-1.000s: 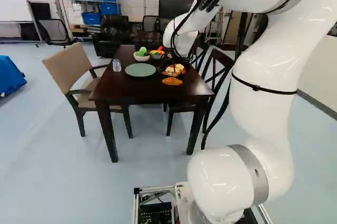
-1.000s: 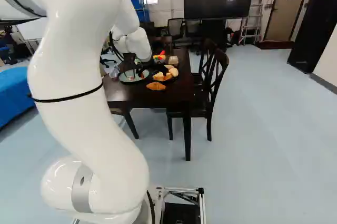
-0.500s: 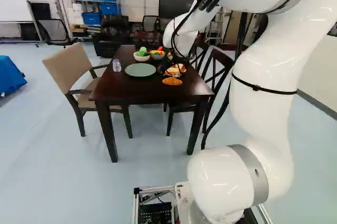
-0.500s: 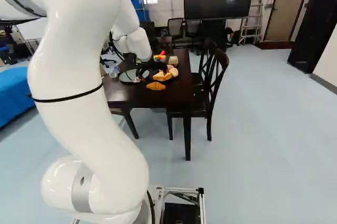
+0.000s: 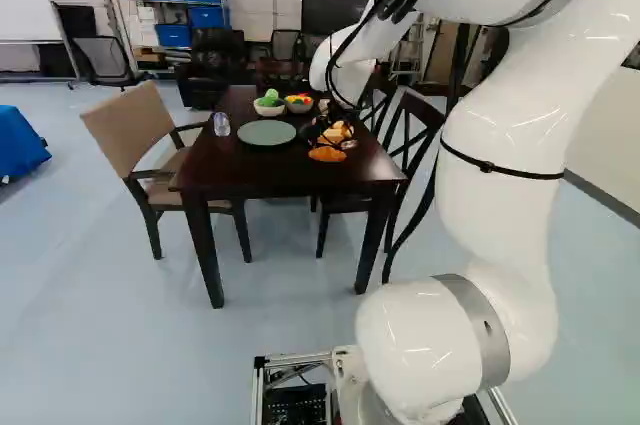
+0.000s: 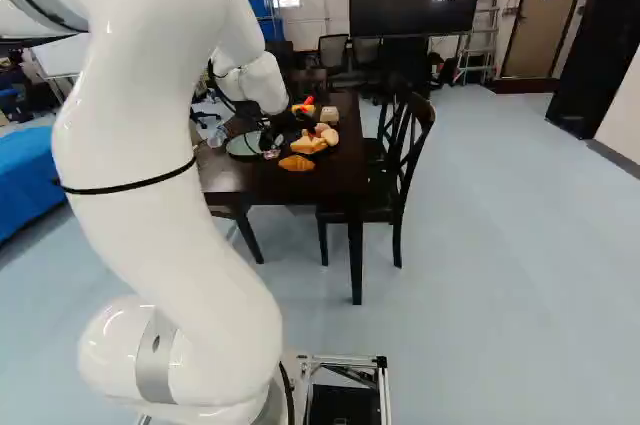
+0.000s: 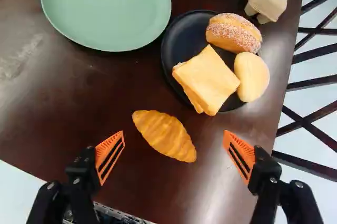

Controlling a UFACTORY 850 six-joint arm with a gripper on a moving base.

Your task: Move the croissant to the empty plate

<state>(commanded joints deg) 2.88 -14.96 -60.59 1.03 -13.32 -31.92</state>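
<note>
So far we have only the open tool [image 7: 174, 153] over the croissant [image 7: 165, 136] near the table's [image 7: 58, 95] near edge; gripping, carrying and placing it on the empty plate [image 7: 105, 8] remain.

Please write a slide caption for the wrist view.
Open hand above the croissant, green plate empty.
</note>
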